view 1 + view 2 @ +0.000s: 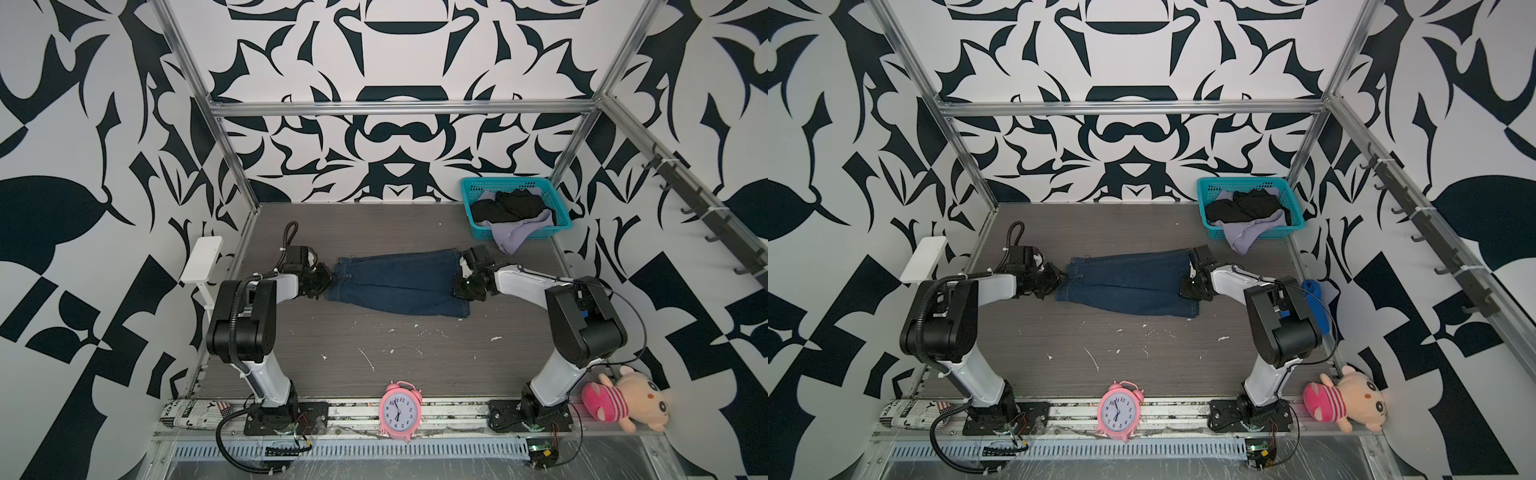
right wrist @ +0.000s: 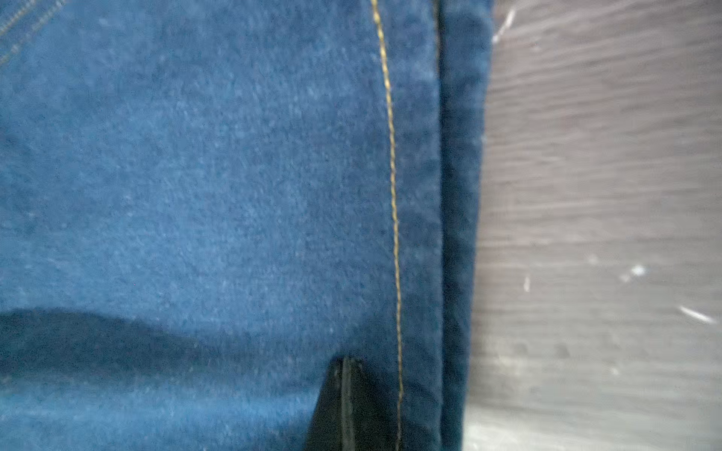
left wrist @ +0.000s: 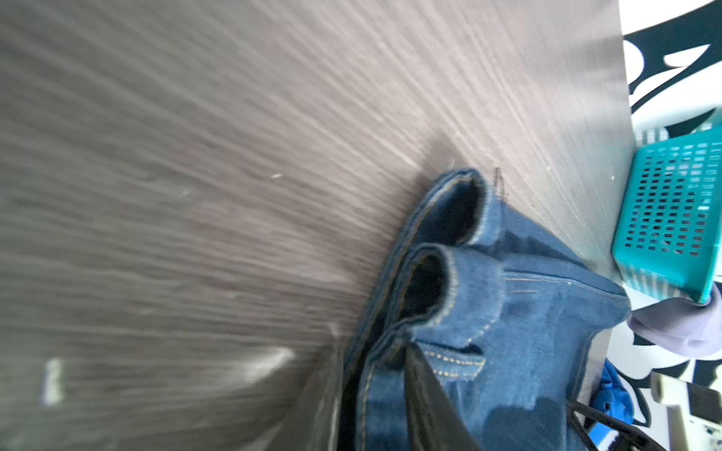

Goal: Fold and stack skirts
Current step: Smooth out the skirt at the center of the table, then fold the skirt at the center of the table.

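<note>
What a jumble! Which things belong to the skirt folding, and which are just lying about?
Part of the job: denim skirt, black skirt, lavender skirt (the last two in the teal basket).
Just lying about: pink alarm clock, plush toy, rolled newspaper, bright blue cloth.

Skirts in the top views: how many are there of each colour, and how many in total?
Dark blue denim skirt, flat on the table: 1
Black skirt, in the basket: 1
Lavender skirt, hanging over the basket's edge: 1
Total: 3
</note>
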Tool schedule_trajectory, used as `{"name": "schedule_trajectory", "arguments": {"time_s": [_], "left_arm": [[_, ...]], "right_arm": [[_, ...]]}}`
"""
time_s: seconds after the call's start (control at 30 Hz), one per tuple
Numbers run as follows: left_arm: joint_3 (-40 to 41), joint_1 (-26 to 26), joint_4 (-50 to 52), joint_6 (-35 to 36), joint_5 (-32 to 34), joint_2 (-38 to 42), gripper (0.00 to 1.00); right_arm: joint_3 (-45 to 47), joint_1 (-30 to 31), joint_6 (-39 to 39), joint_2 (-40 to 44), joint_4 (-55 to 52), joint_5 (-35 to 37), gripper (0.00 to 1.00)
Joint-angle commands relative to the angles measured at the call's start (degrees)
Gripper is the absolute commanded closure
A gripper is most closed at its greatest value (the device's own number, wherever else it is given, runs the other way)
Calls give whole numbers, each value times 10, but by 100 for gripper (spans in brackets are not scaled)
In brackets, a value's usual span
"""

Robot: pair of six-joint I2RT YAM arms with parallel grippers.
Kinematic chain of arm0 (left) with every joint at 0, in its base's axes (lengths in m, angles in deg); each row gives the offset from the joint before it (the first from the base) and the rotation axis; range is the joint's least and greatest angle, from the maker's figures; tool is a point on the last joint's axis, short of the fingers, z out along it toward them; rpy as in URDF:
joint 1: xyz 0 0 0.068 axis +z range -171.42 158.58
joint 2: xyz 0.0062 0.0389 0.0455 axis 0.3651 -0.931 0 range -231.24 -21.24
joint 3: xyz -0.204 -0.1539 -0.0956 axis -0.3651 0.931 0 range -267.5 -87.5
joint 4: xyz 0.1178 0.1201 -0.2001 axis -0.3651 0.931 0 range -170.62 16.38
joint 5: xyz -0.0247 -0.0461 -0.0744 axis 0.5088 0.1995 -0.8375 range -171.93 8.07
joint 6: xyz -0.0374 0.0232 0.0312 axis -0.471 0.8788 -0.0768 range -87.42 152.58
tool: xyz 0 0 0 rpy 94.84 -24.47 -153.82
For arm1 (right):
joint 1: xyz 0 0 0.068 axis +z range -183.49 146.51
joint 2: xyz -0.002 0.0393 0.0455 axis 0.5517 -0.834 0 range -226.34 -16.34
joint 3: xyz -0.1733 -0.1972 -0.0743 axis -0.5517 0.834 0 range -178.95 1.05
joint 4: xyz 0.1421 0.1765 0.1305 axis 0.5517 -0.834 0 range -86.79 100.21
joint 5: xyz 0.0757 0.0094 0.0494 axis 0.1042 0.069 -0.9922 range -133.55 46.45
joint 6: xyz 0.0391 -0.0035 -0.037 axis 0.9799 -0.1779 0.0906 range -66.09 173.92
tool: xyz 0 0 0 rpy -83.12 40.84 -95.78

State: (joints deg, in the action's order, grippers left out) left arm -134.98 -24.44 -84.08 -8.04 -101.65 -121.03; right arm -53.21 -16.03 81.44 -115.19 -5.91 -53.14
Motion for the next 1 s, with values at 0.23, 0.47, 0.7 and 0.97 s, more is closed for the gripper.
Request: {"name": "schedule_trajectory", "arguments": {"time_s": [0.23, 0.47, 0.7, 0.97], "left_arm": [[23, 4, -8, -6, -17, 33, 27], [41, -20, -63, -13, -25, -28, 19], [50, -39, -104, -28, -24, -72, 48], [51, -32, -64, -13, 6, -36, 97]], "right_arm": [[11, -1, 27, -23, 34, -40, 97], [8, -1, 28, -30, 36, -50, 98], [5, -1, 32, -37, 42, -52, 98], [4, -1, 31, -47, 42, -47, 99]]}}
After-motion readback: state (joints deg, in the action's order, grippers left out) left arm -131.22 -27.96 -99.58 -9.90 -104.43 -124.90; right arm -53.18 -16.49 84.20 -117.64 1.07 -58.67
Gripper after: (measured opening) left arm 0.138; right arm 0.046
